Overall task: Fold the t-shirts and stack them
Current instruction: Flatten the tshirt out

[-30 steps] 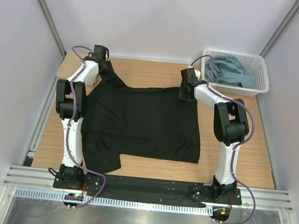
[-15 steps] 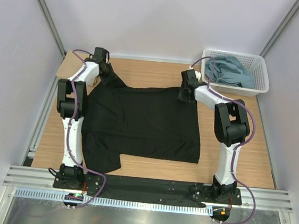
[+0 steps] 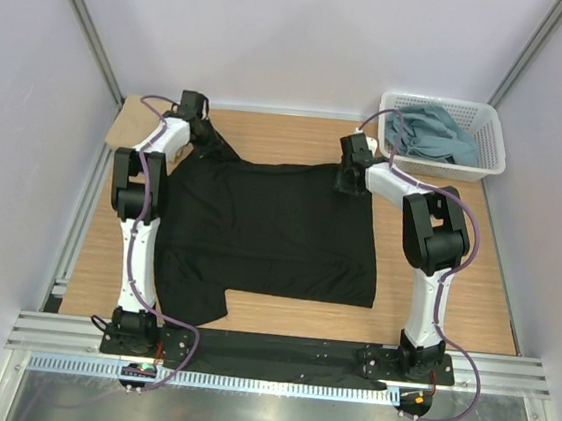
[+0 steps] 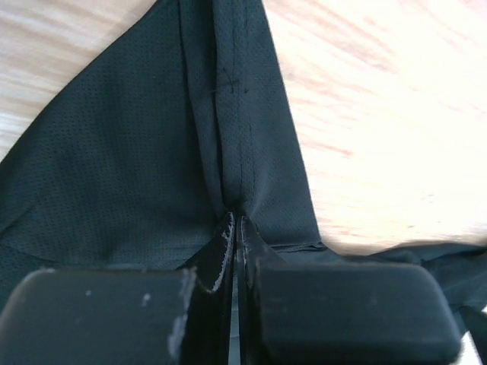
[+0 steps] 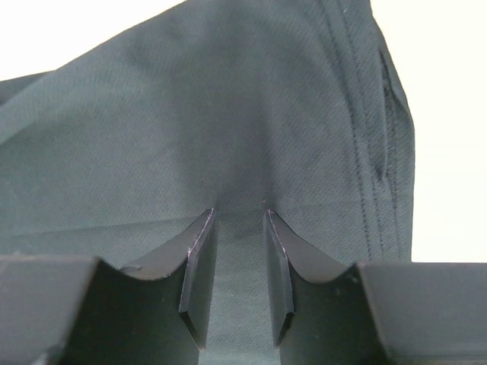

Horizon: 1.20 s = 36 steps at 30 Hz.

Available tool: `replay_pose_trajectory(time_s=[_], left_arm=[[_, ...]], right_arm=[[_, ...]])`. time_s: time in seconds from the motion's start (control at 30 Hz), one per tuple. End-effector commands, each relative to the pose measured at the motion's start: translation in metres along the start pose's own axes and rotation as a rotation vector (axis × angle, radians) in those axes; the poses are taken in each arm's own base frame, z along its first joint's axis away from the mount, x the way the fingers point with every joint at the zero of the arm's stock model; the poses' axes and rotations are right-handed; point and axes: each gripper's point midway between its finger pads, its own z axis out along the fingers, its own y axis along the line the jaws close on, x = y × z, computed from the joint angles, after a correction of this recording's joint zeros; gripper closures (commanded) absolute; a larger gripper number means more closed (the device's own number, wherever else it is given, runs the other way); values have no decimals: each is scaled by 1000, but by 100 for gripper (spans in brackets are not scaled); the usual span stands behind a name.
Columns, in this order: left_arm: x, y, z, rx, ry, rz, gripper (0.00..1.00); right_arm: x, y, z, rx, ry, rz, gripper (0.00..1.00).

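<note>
- Top view: a black t-shirt (image 3: 269, 229) lies spread nearly flat on the wooden surface (image 3: 360, 278), between the two arms. One short sleeve sticks out at its near left corner.
- The left hand (image 3: 208, 140) sits at the shirt's far left corner, where the cloth is drawn up into a point. The right hand (image 3: 350, 181) sits at the far right corner.
- A white lattice basket (image 3: 492, 144) stands at the far right of the surface, just beyond the right arm. It holds a crumpled blue-grey t-shirt (image 3: 435, 134).
- Left wrist view: the left hand (image 4: 234, 228) is clenched on a stitched fold of the black t-shirt (image 4: 114, 167), its fingertips almost meeting. Pale wood shows to the right of the cloth.
- Right wrist view: the right hand (image 5: 240, 220) rests on the black t-shirt (image 5: 190, 114). A band of cloth fills the narrow gap between its fingers, and a stitched hem runs along the right side.
</note>
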Motion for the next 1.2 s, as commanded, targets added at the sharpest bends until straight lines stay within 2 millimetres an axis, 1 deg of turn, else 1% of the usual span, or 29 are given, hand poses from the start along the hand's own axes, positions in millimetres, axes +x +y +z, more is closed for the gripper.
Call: replay_pose_trajectory(time_s=[0.0,0.03,0.07,0.17,0.2,0.27,0.3,0.33,0.37,0.4,0.43,0.47,0.5,0.53,0.57,0.6,0.63,0.67,0.7,0.73,0.77,0.8,0.87,0.9,0.97,1.0,1.03,1.1,1.17], left_arm=[[-33,-44,-27,111,-121,19,100],[-33,-46,-24,117,-125,19,100],[-33,-53,-24,132,-129,26,100],[-43,-76,-26,196,-182,45,100],[-49,-83,-28,219,-209,51,100],[-54,-91,-26,254,-233,29,100],[-68,-106,-27,323,-286,32,96],[-70,-119,-25,399,-285,19,93],[-68,-137,-24,462,-281,54,89],[-76,-153,-19,501,-311,100,78],[-75,-162,-16,501,-307,138,74],[-75,-169,-19,509,-296,177,72],[-81,-172,-27,485,-295,189,66],[-84,-168,-33,459,-305,201,63],[-88,-167,-45,447,-332,249,58],[-94,-162,-66,410,-365,267,56],[-99,-157,-81,363,-397,285,55],[-100,-149,-92,320,-414,305,56],[-93,-127,-89,233,-401,328,57],[-98,-124,-115,208,-431,336,56],[-96,-111,-116,166,-416,329,55],[-80,-97,-113,135,-343,328,56],[-66,-79,-104,101,-264,327,56],[-51,-65,-95,69,-204,327,56],[-39,-50,-84,51,-155,326,57],[-29,-39,-75,33,-124,320,59],[-26,-35,-70,26,-119,317,60],[-19,-24,-51,21,-98,308,61],[-15,-22,-39,38,-65,301,62]], right_arm=[[-12,6,-11,-22,-43,14,64],[-11,6,-11,-19,-45,15,64],[-11,5,-10,-17,-44,13,64],[-8,3,-10,-12,-30,5,64],[-9,3,-10,-10,-32,7,64],[-9,3,-11,-8,-33,5,64],[-10,3,-10,-5,-34,2,64],[-11,2,-10,-3,-34,3,64],[-12,3,-11,-4,-37,4,64],[-11,2,-11,0,-37,4,64],[-12,1,-11,-1,-37,8,64],[-12,3,-12,-6,-37,10,64],[-13,3,-13,-8,-36,13,64],[-16,3,-16,-9,-42,16,64],[-19,3,-19,-12,-49,19,64],[-19,3,-21,-14,-53,17,64],[-21,3,-24,-16,-59,17,64],[-22,4,-26,-19,-63,17,64],[-24,4,-26,-19,-64,17,64],[-23,3,-26,-16,-61,16,64],[-21,1,-26,-3,-52,13,64],[-24,1,-26,2,-56,12,64],[-27,-3,-22,20,-62,9,63],[-27,-2,-19,18,-60,13,63],[-29,2,-16,6,-52,11,61],[-32,4,-13,7,-54,8,60],[-33,5,-11,6,-57,7,60],[-39,4,-8,22,-73,5,59],[-40,4,-5,27,-73,-8,57]])
